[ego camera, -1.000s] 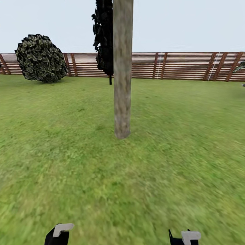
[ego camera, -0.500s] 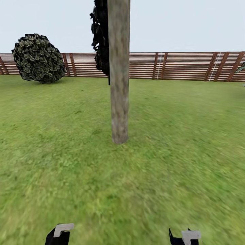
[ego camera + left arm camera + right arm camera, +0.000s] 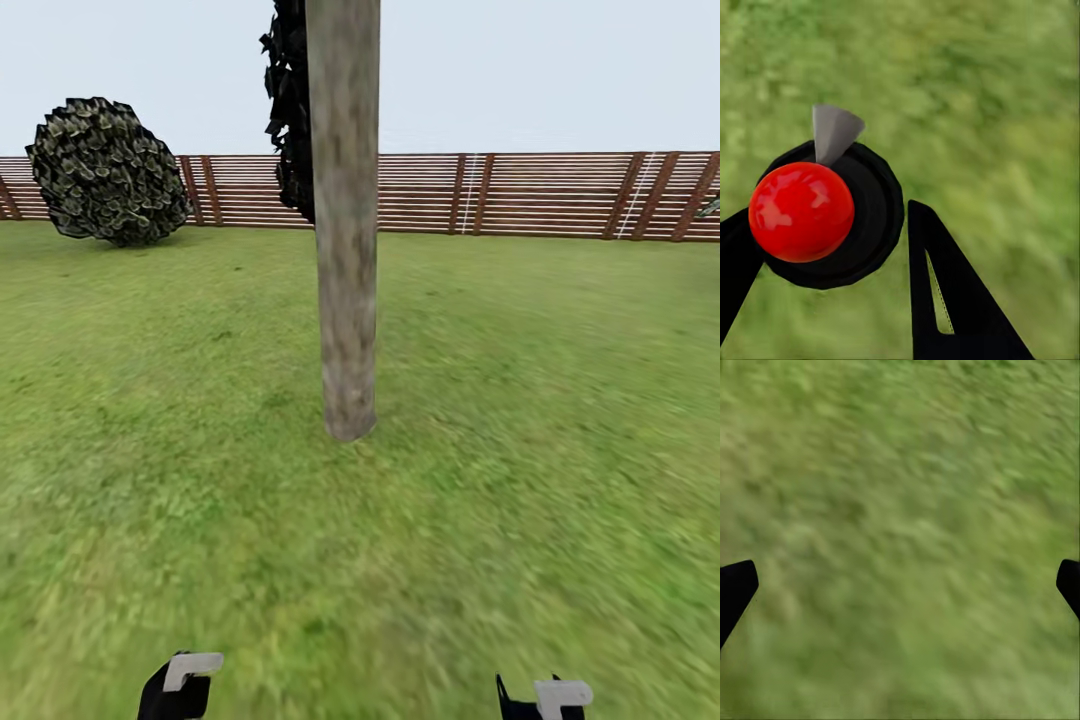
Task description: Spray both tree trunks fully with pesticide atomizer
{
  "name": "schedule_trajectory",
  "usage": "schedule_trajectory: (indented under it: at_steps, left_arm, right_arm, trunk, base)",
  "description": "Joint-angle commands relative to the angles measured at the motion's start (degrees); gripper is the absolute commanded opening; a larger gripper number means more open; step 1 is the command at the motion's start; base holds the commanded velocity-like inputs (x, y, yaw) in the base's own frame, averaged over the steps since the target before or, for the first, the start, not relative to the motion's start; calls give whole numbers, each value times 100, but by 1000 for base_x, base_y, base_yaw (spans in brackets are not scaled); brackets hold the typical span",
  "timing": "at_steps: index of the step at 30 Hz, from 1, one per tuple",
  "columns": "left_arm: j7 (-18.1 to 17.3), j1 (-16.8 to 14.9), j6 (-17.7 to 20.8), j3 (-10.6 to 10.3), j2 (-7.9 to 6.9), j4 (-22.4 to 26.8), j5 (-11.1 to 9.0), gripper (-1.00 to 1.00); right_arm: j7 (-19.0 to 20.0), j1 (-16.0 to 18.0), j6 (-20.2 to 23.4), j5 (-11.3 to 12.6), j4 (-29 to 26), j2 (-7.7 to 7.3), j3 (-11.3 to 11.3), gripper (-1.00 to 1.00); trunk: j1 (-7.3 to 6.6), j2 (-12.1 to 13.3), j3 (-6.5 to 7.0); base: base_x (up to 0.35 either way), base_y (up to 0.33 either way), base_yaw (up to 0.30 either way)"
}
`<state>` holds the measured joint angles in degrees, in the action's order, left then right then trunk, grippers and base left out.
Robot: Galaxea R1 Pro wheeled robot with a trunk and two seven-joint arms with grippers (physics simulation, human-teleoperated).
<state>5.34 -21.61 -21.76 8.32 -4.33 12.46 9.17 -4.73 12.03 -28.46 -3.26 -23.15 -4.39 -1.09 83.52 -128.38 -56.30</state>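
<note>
A thick pale grey-brown tree trunk [image 3: 345,250] rises from the garden lawn [image 3: 520,400] straight ahead of me, its canopy above the frame. In the left wrist view, my left gripper [image 3: 825,225] is shut on the pesticide atomizer [image 3: 817,214], a black round body with a glossy red ball top and a grey nozzle. Low in the head view, the left gripper [image 3: 180,685] and right gripper [image 3: 545,695] hang over the grass, well short of the trunk. The right gripper [image 3: 904,577] is open, with only grass between its fingers.
A brown slatted fence [image 3: 520,195] closes off the back of the lawn. A round dark bush [image 3: 105,170] stands at the far left by the fence. A dark bushy tree [image 3: 293,110] stands just behind the trunk. Open grass lies on both sides.
The whole head view has shifted: the trunk looks larger and its base sits lower, so the camera has come closer. Both grippers keep their places in the picture.
</note>
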Motion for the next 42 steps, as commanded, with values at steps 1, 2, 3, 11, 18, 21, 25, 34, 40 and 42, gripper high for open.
schedule_trajectory:
  at_steps: [1, 2, 3, 11, 18, 21, 25, 34, 40, 42]
  left_arm:
    - [17, -5, -19, 26, 0, -5, 64, -100]
    - [-3, -7, -16, 24, -2, -2, 70, -100]
    - [-26, -14, -11, 17, -1, 4, 91, -100]
    - [-601, -115, 74, -455, -15, 16, 972, -100]
    - [-3040, -707, 550, -644, -139, 27, 2163, -100]
    - [-3907, -1053, 864, -652, -182, 28, 2533, -100]
    - [-5240, -1529, 1088, -660, -172, 34, 3169, -100]
    - [-6331, -1823, 1139, -658, -120, 336, 3780, -100]
    - [-6530, -1813, 1147, -676, -126, 403, 3806, -100]
    - [-6539, -1812, 1148, -672, -115, 405, 3821, -100]
  right_arm:
    - [-20, 3, -13, -35, 2, 3, -10, 100]
    - [-20, 2, -12, -36, 0, 5, -8, 100]
    - [-12, 3, -11, -46, -16, 5, -2, 100]
    - [36, 6, 4, -1153, -563, -57, 321, 100]
    - [1690, 565, 462, -2944, -904, 11, 378, 100]
    - [2721, 1017, 950, -3109, -917, 42, 380, 100]
    - [3976, 1596, 1358, -3195, -933, 158, 381, 100]
    - [5682, 2072, 1431, -3213, -1355, 421, 387, 100]
    - [5898, 2092, 1431, -3216, -1411, 542, 405, 100]
    - [5907, 2093, 1431, -3216, -1411, 549, 418, 100]
  trunk:
    - [2, -2, -5]
    - [2, -2, -5]
    - [2, -2, -5]
    - [2, -2, -5]
    - [2, -2, -5]
    - [2, -2, -5]
    - [2, -2, -5]
    - [2, -2, -5]
    - [2, -2, -5]
    - [2, -2, -5]
  base:
    - [344, 0, 0]
    - [344, 0, 0]
    - [343, 0, 0]
    - [343, 0, 0]
    - [343, 0, 0]
    - [343, 0, 0]
    - [342, 0, 0]
    - [144, 0, 0]
    - [4, 0, 0]
    - [0, 0, 0]
